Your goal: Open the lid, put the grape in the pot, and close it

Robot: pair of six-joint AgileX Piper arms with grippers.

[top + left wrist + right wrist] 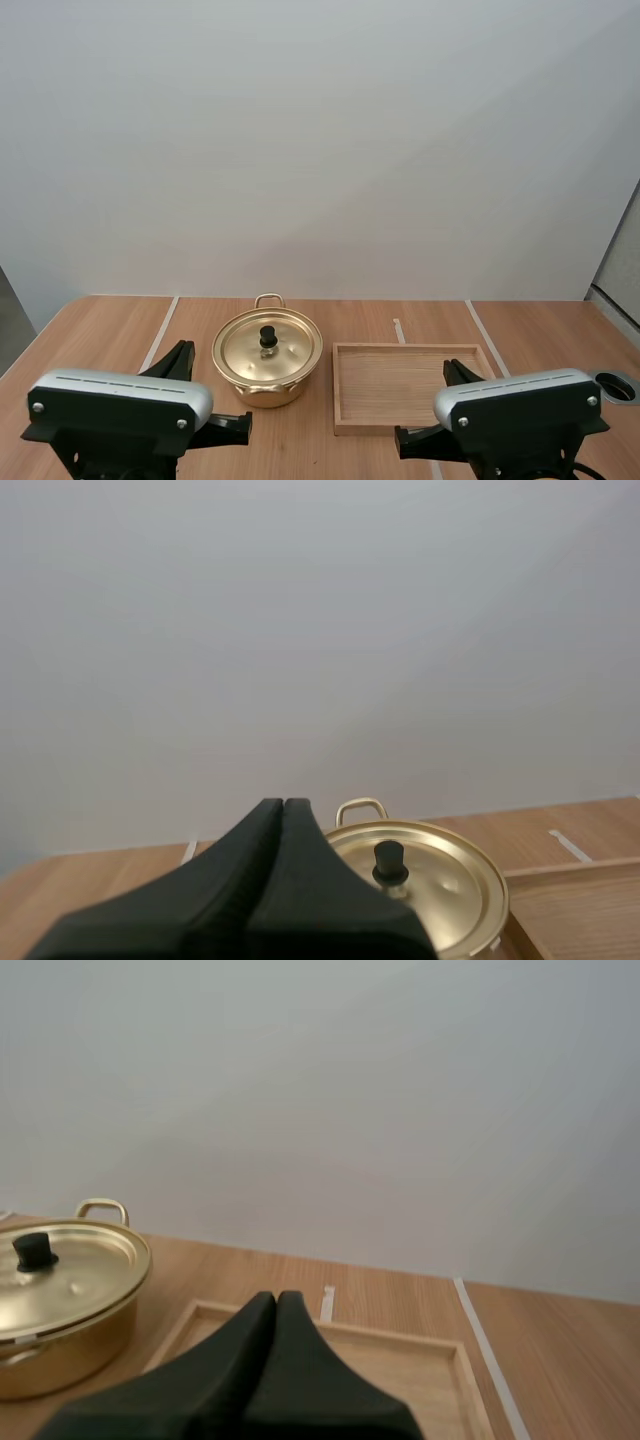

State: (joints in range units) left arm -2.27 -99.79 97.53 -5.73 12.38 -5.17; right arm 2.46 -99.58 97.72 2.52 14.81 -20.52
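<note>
**Lid on, both grippers closed on nothing**

The pot (pixel 267 372) stands on the table (pixel 100 340) with its lid (pixel 285 350) seated, just beside the tray (pixel 410 385) and to its left. The left gripper (pixel 283 805) has its fingers pressed together as one wedge, holding nothing, short of the pot. The right gripper (pixel 276 1298) is closed the same way, near the tray's front rim.

The lid looks like thin polished metal, so it is probably light and stiff, with a slippery dome. The small black knob (pixel 268 338) at its centre is the place to grip, pinched from above once the fingers part. The pot may slide if nudged, so a straight lift seems safest.
</note>
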